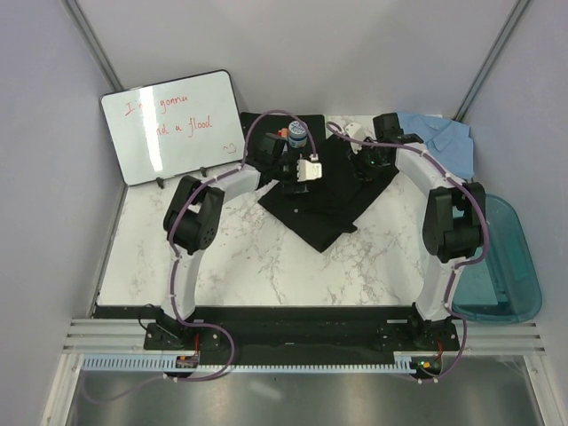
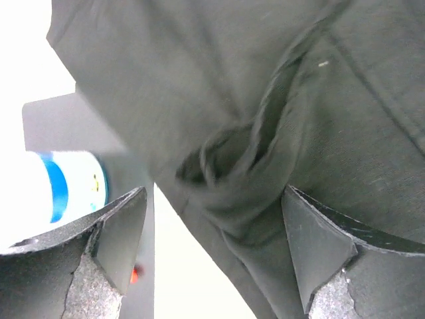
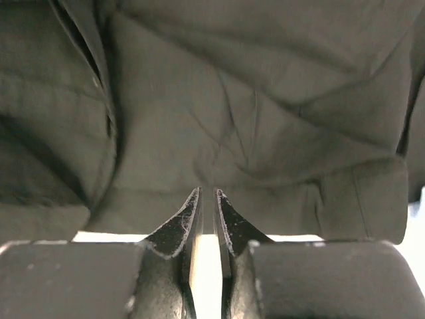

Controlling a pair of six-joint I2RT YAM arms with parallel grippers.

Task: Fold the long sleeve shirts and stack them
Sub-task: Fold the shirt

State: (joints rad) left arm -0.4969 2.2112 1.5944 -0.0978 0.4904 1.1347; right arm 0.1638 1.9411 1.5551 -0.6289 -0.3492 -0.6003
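So the black shirt [image 1: 324, 195] lies rumpled at the back middle of the worktop [image 1: 248, 262], with the light blue shirt [image 1: 437, 135] off in the back right corner. The left hand [image 2: 214, 194] is wide open over a bunched ridge of black fabric, gripping nothing. The right hand [image 3: 206, 193] is open just a crack at the black shirt's edge, nothing visibly pinched

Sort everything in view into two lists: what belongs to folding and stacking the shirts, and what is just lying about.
For the job:
- black shirt, spread mid-table under both grippers
- light blue shirt, at the far right corner

Lying about:
- whiteboard with red writing, far left
- blue-topped container, beside the black shirt
- translucent teal bin, at the table's right edge
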